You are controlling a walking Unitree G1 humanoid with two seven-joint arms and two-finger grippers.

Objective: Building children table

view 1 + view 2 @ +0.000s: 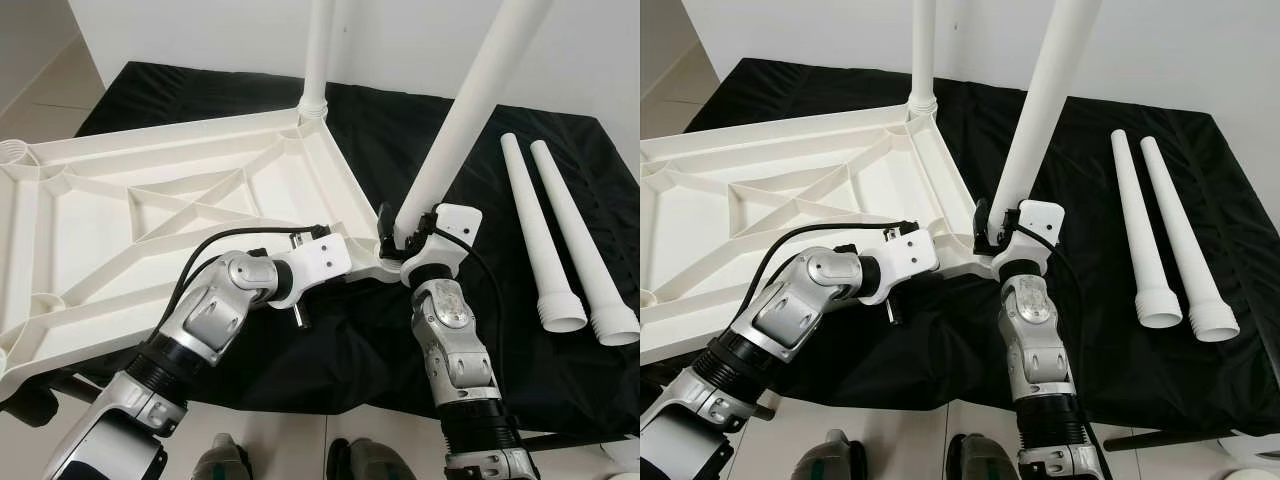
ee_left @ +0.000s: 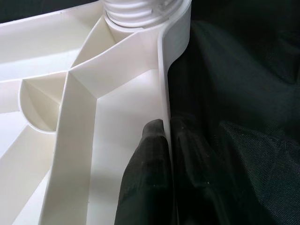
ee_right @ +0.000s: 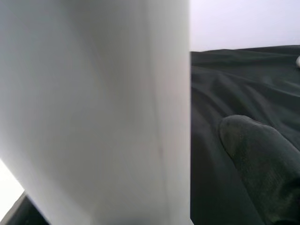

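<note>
Both silver arms reach out from the near edge toward the upturned white tabletop, the biggest thing in view, which lies ribbed side up on the black cloth covering the counter. One leg already stands upright in the far corner socket. A second leg leans, tilted, with its lower end at the near corner, so it looks to me only part seated. Two spare legs lie side by side on the cloth, well apart from the tabletop, on the robot's right. By my judgement the job is about halfway: one leg in, one going in, two to fit.

At the near corner the right gripper has its jaws open around the leaning leg close to its base. Beside it, the left gripper has its jaws pinched on the tabletop's thin rim, one finger inside the wall and one outside.

No containers are to be seen.
</note>
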